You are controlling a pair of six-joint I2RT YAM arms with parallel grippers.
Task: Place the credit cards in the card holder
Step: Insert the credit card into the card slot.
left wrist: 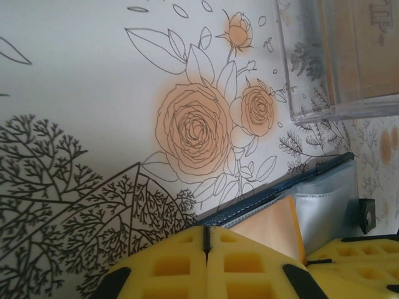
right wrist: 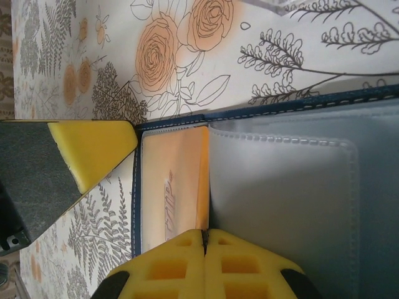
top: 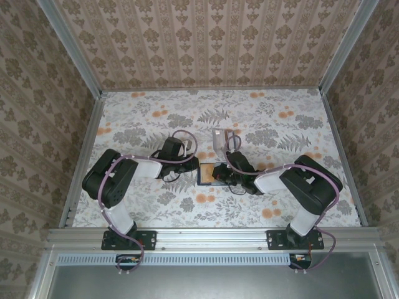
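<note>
Right gripper: yellow waffle pads pressed together, and anything thin pinched between them is hidden. Left gripper: same, rear cut off at frame bottom. Card holder lies open at 12 o'clock, touching the right pads: navy stitched rim, glossy clear sleeve, orange card at 11. Clear box is blurry.

Soft even light, blurred wrist foregrounds
</note>
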